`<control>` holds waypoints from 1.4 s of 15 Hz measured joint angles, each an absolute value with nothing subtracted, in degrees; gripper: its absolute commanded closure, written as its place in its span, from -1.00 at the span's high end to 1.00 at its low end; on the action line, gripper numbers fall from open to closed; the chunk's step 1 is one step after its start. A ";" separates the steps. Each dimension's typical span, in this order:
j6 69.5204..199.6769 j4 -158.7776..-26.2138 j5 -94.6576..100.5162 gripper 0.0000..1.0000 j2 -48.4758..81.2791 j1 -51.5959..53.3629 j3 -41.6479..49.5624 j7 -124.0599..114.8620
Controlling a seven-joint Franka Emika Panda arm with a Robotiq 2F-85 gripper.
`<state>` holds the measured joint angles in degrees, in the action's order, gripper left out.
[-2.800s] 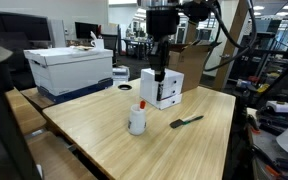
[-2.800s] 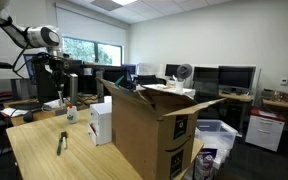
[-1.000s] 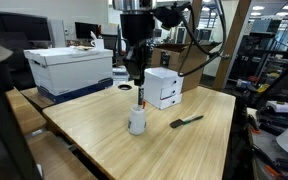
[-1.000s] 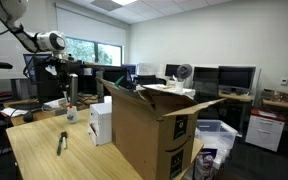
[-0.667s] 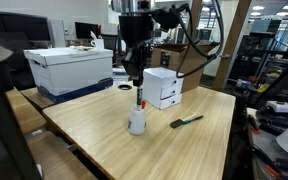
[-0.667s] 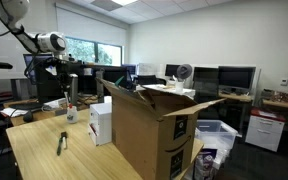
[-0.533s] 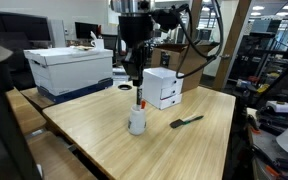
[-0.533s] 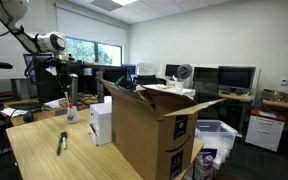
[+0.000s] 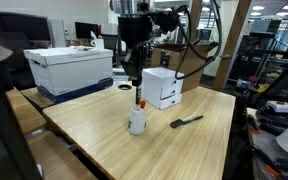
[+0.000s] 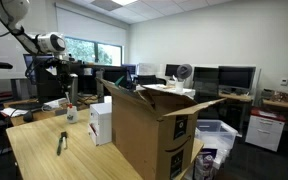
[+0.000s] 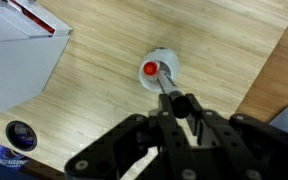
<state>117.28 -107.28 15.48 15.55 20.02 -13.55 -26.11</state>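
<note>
Gripping a dark marker [image 11: 161, 84], the narrowed claw [image 11: 174, 106] hangs above the white cup [image 11: 170, 58] on the desk [image 9: 189, 148]; insertion seems in hand, needing a straight, centred descent.

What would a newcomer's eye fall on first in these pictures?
First comes the black robot arm's pincer above the light wooden table. It is shut on a thin dark marker whose end sits over a small white cup with a red-capped marker in it. Next, in an exterior view, a big brown cardboard box with open flaps fills the foreground.
</note>
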 measured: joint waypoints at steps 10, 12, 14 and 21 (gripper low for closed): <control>117.66 -106.45 15.48 -0.83 17.32 20.03 -12.84 -26.07; 117.68 -106.37 15.48 -0.83 17.57 20.03 -12.68 -26.05; 117.74 -106.22 15.48 -0.83 17.87 20.03 -12.50 -26.02; 117.86 -106.05 15.48 -0.82 18.53 20.02 -11.94 -25.20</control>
<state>117.86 -106.05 15.48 18.53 20.02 -11.94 -25.20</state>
